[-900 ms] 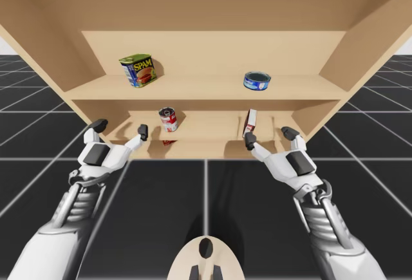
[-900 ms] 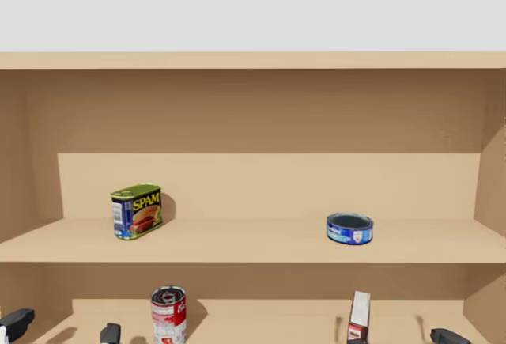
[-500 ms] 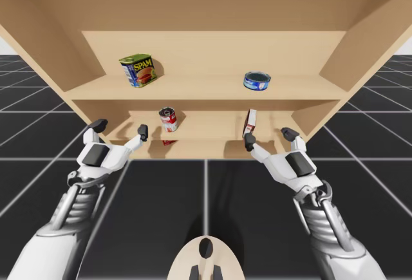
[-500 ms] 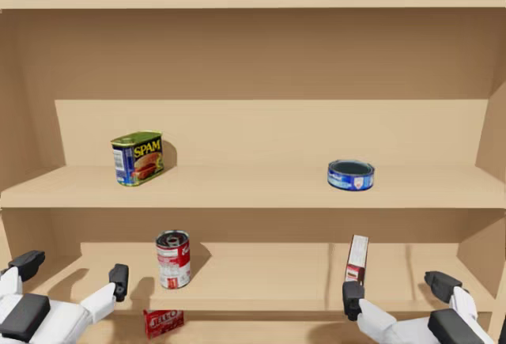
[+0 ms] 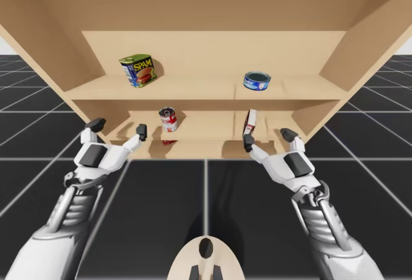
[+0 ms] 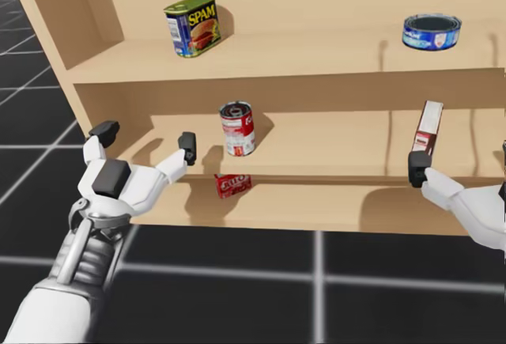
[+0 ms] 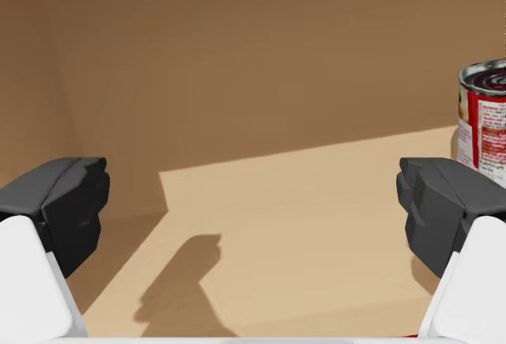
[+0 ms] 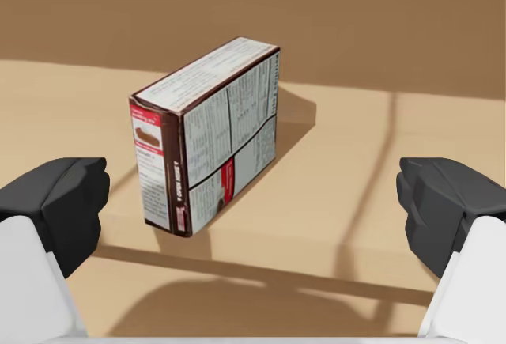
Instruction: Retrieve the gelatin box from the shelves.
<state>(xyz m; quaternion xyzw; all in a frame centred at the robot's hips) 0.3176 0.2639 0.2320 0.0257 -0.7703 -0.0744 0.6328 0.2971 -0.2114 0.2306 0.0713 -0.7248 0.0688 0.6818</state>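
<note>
My left claw (image 6: pixel 145 138) hangs open before the middle shelf (image 6: pixel 332 145), just left of the red can (image 6: pixel 237 128). The small red gelatin box (image 6: pixel 233 185) lies on the lowest shelf (image 6: pixel 332 202), under that can. My right claw (image 5: pixel 268 138), also open, faces the upright brown-and-white box (image 8: pixel 207 134).

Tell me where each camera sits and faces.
High view: above, facing the shelves; both arms, my head.
Head view: on my head, facing lower shelves; left gripper, right gripper.
Left wrist view: on that wrist, toward red can; its fingers.
Right wrist view: on that wrist, toward upright box; its fingers.
Shared: head and left wrist views show that can.
</note>
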